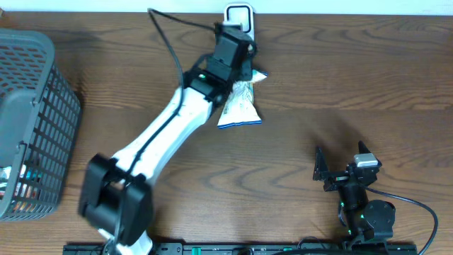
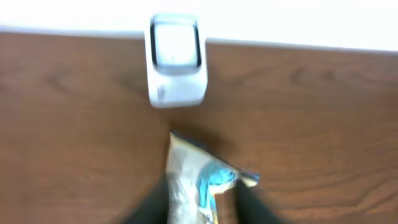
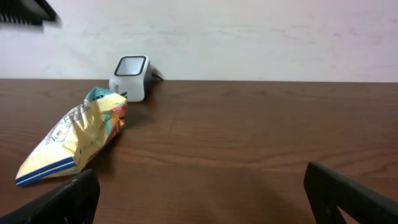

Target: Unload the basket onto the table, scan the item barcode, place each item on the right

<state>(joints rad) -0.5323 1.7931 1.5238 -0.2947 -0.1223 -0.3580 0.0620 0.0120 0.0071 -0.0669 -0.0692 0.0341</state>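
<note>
The left gripper [image 2: 200, 210] hangs over the top end of the snack bag [image 3: 78, 140], its blurred dark fingers a little apart with the bag showing between them. The right wrist view shows the bag lying flat on the wooden table [image 3: 261, 137], with nothing clamped on it. Its upper end is just beside the white barcode scanner [image 3: 129, 76] at the table's far edge. The right gripper [image 3: 202, 193] rests well apart from them, jaws wide and empty.
</note>
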